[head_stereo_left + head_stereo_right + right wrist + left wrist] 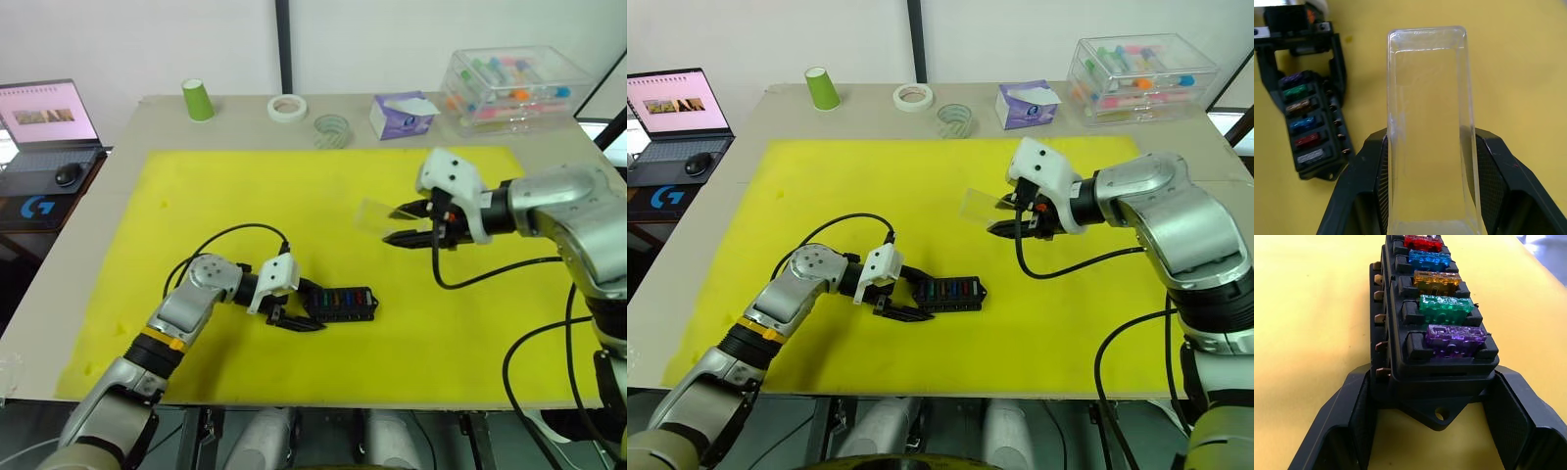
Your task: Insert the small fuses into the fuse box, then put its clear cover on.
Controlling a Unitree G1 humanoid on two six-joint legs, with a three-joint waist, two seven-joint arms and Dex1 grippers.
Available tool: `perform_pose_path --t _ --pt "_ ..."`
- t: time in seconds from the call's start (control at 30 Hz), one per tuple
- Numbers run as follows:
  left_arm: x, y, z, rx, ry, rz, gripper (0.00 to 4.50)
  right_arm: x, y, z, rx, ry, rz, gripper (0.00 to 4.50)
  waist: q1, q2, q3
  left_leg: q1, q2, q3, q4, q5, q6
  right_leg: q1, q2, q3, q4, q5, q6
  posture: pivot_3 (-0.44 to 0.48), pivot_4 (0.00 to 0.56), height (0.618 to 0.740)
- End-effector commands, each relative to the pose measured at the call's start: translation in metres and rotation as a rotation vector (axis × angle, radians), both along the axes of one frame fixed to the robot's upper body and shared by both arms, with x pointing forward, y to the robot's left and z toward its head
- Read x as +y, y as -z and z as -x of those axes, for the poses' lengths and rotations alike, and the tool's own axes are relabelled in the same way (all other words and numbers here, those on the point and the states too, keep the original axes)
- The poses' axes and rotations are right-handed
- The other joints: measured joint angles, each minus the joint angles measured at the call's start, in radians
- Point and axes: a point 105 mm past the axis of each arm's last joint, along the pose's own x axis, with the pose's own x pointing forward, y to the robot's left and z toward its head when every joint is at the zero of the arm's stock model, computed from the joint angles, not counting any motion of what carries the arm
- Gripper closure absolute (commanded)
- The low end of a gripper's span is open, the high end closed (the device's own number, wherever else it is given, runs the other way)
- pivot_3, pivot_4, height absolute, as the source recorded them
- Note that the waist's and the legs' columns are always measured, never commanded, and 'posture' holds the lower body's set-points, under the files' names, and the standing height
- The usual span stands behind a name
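Fuses (1442, 308) are all seated: six in a row in the fuse box (340, 303), purple, teal, amber, blue, red and a clear one. You have only the cover left. The box lies on the yellow mat (294, 196) near the counter's front edge, and your left pincer (292, 315) is open around its near end. Your right pincer (409, 223) grasps the clear cover (1430, 122) in the air, well apart from the box. At the counter's far right corner, a clear storage box (514, 83) holds coloured items.

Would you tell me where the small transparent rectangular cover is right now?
The transparent cover is held in the right gripper, raised over the yellow mat, right of the black fuse box.
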Motion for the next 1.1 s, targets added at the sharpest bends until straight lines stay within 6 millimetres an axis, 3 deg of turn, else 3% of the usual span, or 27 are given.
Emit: perform_pose_path --t 0.03,0.1,0.53,0.63,0.73,1.1 --pt "0.002 0.008 -0.002 0.009 -0.019 -0.049 0.54 0.006 -0.012 0.01 -0.038 -0.037 -0.015 2.62 -0.001 0.0 0.0 0.0 0.0 0.0 0.0 0.0 0.0 0.0 0.0 0.0 0.0 0.0 0.0 0.0 0.15 0.74" --pt "0.005 0.007 -0.006 -0.019 -0.054 -0.05 0.02 0.011 -0.008 0.013 -0.021 -0.064 -0.011 2.62 0.0 0.0 0.0 0.0 0.0 0.0 0.0 0.0 0.0 0.0 0.0 0.0 0.0 0.0 0.0 0.0 0.15 0.74" --pt "0.001 0.005 0.001 -0.024 -0.257 0.058 0.02 0.024 0.003 0.016 0.004 -0.131 -0.006 2.62 -0.002 0.0 0.0 0.0 0.0 0.0 0.0 0.0 0.0 0.0 0.0 0.0 0.0 0.0 0.0 0.0 0.15 0.74" --pt "0.004 0.007 0.005 -0.027 -0.254 0.047 0.64 0.025 0.002 0.016 -0.001 -0.137 -0.005 2.62 -0.003 0.0 0.0 0.0 0.0 0.0 0.0 0.0 0.0 0.0 0.0 0.0 0.0 0.0 0.0 0.0 0.15 0.74" --pt "0.007 0.008 0.012 -0.015 -0.219 0.034 1.65 0.025 0.002 0.016 0.005 -0.143 -0.007 2.62 -0.004 0.0 0.0 0.0 0.0 0.0 0.0 0.0 0.0 -0.001 0.0 0.0 0.0 0.0 0.0 0.0 0.15 0.74" --pt "0.009 0.005 -0.001 -0.049 -0.189 0.02 1.73 0.045 0.016 0.035 0.089 -0.277 0.041 2.62 -0.006 0.0 0.0 0.0 0.001 0.001 -0.001 0.0 0.0 -0.001 0.001 0.001 0.0 0.0 0.0 0.0 0.15 0.74"
